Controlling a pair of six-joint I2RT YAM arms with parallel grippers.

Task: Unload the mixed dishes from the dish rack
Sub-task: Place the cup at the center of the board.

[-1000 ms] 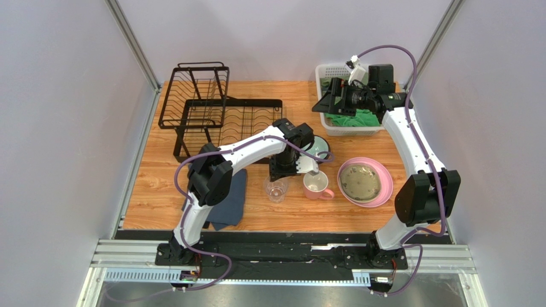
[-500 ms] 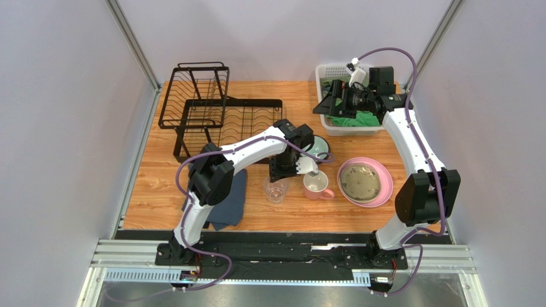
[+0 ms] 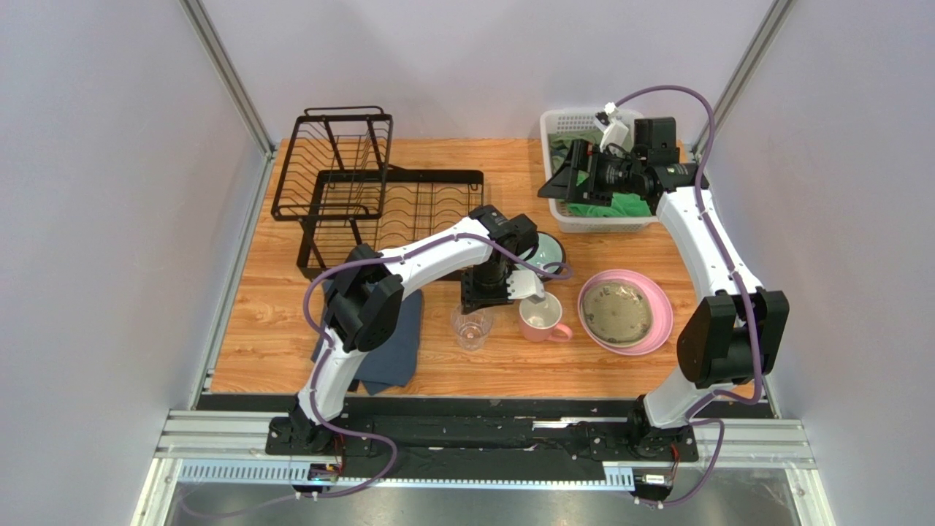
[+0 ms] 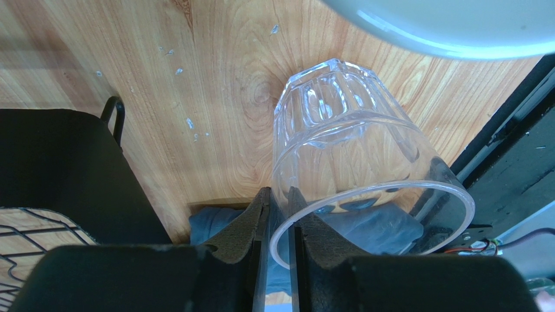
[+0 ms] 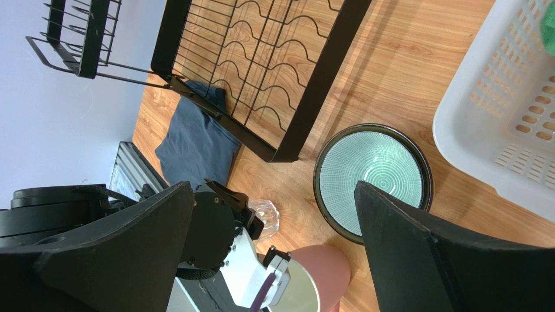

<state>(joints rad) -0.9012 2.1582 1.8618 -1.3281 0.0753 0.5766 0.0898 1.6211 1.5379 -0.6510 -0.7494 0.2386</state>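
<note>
From above, the dish rack (image 3: 351, 181) of black wire sits at the far left of the wooden table (image 3: 274, 329). Its long side runs left to right, with the raised shelf at the left end and the flat slotted tray stretching rightward. The dishes are all off it, clustered on the boards mid-table. The clear glass (image 3: 472, 326) stands upright, mouth up, long axis vertical, with the left gripper (image 3: 481, 305) reaching down at its far rim. Just right of it the pink mug (image 3: 540, 316) stands upright, handle pointing right and toward the near edge. Beyond lies the round pink plate (image 3: 656, 318), flat, with the smaller cream plate (image 3: 618, 310) stacked in it. The dark bowl (image 3: 552, 254) is half hidden behind the left arm. A folded blue-grey cloth (image 3: 393, 349) lies left of the glass. The right gripper (image 3: 560, 170) hangs over the white basket (image 3: 615, 225) of green cloths (image 3: 617, 205), well apart from the dishes.

The left wrist view shows the glass's thick faceted base far off and its smooth thin wall flaring to a round rim close by. That rim sits in the narrow slit between two dark padded fingers (image 4: 244, 227). Whether they pinch it or have let go, I cannot tell.

In the right wrist view, the black fingers (image 5: 111, 260) are splayed wide with nothing between them. Below them the bowl sits mouth up, with a glossy dark rim and a finely ribbed teal inside, beside the tray's wavy wires
</note>
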